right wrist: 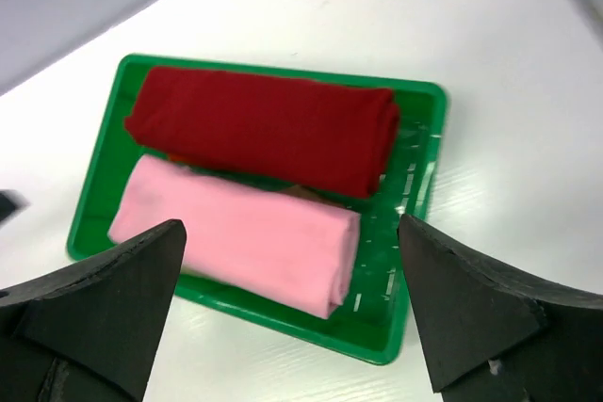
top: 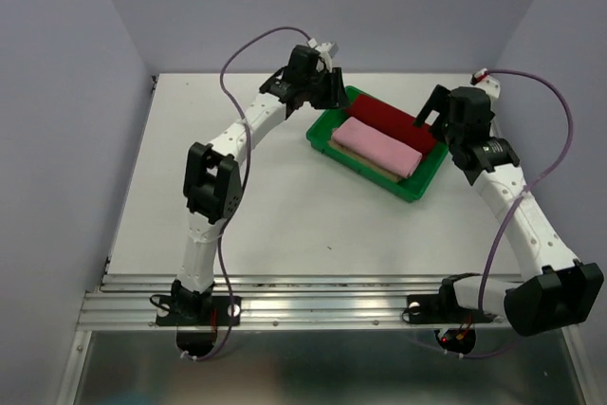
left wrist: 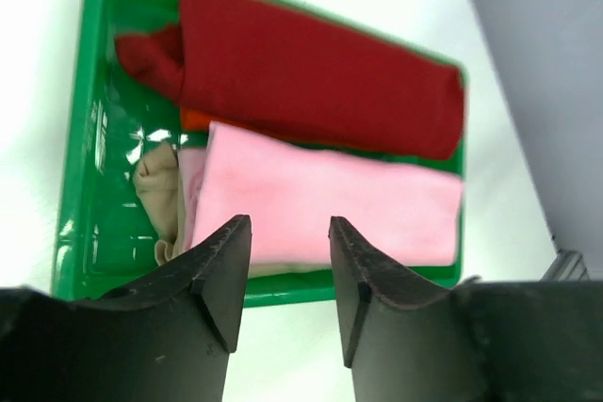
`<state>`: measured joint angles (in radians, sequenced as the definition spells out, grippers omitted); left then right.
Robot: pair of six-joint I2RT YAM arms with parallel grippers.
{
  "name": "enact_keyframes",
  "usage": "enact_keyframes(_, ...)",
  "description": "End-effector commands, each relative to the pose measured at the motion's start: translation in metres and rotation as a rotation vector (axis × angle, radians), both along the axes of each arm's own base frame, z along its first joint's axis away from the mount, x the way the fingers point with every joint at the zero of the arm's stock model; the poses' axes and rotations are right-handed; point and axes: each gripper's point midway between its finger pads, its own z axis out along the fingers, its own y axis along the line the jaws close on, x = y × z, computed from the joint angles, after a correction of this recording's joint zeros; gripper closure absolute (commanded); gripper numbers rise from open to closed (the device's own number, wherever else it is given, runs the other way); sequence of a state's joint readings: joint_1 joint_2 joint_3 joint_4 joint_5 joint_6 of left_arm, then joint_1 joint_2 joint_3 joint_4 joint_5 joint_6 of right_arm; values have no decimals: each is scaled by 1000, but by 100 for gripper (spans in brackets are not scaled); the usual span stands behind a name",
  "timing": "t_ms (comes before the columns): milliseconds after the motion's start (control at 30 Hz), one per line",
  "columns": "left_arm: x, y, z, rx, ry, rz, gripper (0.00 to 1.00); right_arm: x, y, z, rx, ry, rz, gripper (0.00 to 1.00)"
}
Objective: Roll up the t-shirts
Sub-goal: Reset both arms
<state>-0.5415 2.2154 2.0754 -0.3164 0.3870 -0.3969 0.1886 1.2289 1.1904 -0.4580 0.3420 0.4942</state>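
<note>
The left gripper (top: pixel 322 87) hangs over the far left corner of the green tray (top: pixel 318 140), its fingers (left wrist: pixel 221 261) parted by a modest gap with nothing between them. The tray sits on the white table (top: pixel 285 225), right of centre and toward the back. The shirts lie in it as long bundles side by side. The dark red one (top: pixel 394 120) is along the far side and the pink one (top: pixel 377 146) touches it on the near side. A beige one (left wrist: pixel 158 185) is tucked under the pink, showing along the near side and at one end. The right gripper (top: pixel 430 112) hovers by the tray's right end, jaws spread wide and empty
</note>
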Motion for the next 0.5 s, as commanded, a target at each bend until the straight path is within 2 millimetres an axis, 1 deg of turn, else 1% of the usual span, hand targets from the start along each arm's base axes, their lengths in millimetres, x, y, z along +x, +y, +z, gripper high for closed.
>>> enact_keyframes(0, -23, 29, 150, -85, -297, 25, 48, -31, -48, 18, -108, 2, -219, 0)
enact_keyframes(33, -27, 36, 144, -60, -300, 34, 47, -40, -58, 16, -137, 20, -265, 0)
enact_keyframes(67, -34, 50, 169, -63, -353, 76, 47, -47, -62, 18, -146, 19, -285, 0)
enact_keyframes(100, -38, 58, 174, -56, -369, 95, 47, -52, -66, 18, -156, 26, -303, 0)
enact_keyframes(133, -41, 66, 167, -27, -366, 109, 47, -60, -72, 15, -173, 40, -334, 0)
enact_keyframes(167, -47, 84, 184, -17, -401, 157, 47, -68, -76, 15, -175, 38, -347, 0)
enact_keyframes(200, -51, 95, 176, 19, -395, 182, 47, -75, -79, 13, -178, 44, -366, 0)
enact_keyframes(233, -53, 106, 176, 35, -398, 216, 47, -79, -80, 10, -178, 46, -372, 0)
enact_keyframes(267, -58, 129, 188, 59, -429, 293, 47, -86, -82, 7, -176, 47, -379, 0)
enact_keyframes(300, -62, 141, 189, 74, -431, 328, 47, -90, -84, 4, -170, 48, -392, 0)
enact_keyframes(333, -64, 155, 171, 118, -402, 375, 48, -93, -84, 0, -168, 53, -394, 0)
enact_keyframes(367, -68, 166, 168, 132, -402, 405, 48, -96, -84, -7, -171, 68, -393, 0)
enact_keyframes(400, -71, 179, 166, 150, -405, 446, 48, -98, -84, -9, -166, 69, -397, 0)
enact_keyframes(433, -81, 195, 176, 139, -429, 479, 48, -102, -85, -13, -156, 79, -409, 0)
enact_keyframes(467, -86, 204, 155, 168, -402, 490, 48, -105, -85, -17, -154, 90, -410, 0)
